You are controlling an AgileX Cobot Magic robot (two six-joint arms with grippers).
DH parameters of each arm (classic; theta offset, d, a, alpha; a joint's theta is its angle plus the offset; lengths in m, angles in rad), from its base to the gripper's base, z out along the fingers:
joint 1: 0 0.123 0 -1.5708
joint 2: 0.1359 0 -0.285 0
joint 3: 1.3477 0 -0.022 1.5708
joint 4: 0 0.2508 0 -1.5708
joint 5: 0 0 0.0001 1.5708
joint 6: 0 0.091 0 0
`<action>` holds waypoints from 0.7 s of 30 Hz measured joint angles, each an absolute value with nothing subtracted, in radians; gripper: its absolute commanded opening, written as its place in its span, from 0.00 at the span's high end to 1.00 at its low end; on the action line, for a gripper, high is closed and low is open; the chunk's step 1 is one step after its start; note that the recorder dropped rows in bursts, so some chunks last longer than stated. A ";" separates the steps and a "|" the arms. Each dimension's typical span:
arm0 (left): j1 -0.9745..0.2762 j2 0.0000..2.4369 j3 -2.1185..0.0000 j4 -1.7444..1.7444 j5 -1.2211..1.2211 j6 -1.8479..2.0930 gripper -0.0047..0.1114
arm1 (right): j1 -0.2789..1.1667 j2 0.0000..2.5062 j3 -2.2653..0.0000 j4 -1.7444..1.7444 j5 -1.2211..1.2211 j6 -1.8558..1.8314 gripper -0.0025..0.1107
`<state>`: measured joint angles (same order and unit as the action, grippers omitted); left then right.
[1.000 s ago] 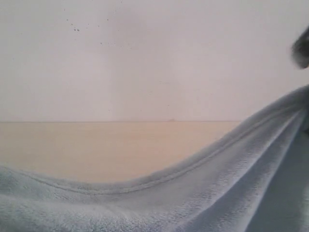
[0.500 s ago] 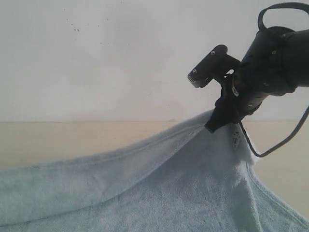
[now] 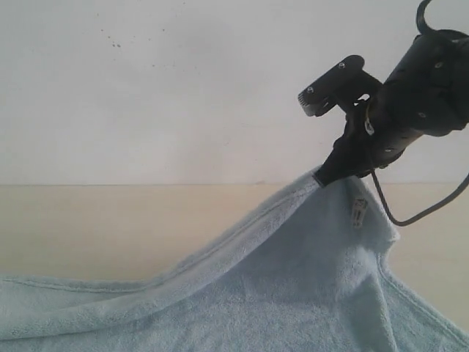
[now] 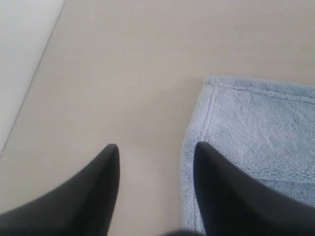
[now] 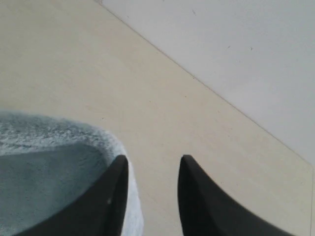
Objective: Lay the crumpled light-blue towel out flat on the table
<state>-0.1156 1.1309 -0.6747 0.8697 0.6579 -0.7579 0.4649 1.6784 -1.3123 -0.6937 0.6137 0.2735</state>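
- The towel (image 3: 293, 293) lies nearest me, mostly low on the table (image 3: 110, 227), with one corner pulled up into a peak.
- My left claw (image 4: 156, 146) is wide apart over bare wood, with the towel's hemmed corner just beside one finger.
- My right claw (image 3: 313, 141) gapes wide, its lower finger touching the towel's peak just above the white label (image 3: 359, 213).
- Beyond the towel runs smooth pale beige tabletop.
- Behind the towel stands a plain white wall (image 3: 183, 88) with a few dark specks.

The towel (image 3: 293, 293) is fluffy, matt terry cloth; the table (image 3: 110, 220) is smooth, pale, wood-look and matt.
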 measured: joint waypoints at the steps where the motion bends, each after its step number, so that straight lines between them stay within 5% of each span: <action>1: -0.116 1.118 -0.670 0.863 0.654 -0.758 0.56 | 0.465 1.674 -1.312 -0.689 0.614 0.271 0.74; 10: -0.116 1.043 -0.568 0.835 0.579 -0.758 0.56 | 0.465 1.674 -1.314 -0.619 0.626 0.239 0.74; 15: -0.116 1.042 -0.539 0.790 0.550 -0.732 0.57 | 0.465 1.674 -1.314 -0.508 0.665 0.142 0.98; 21: -0.116 1.042 -0.535 0.702 0.537 -0.636 0.57 | 0.465 1.674 -1.242 -0.459 0.796 0.068 0.98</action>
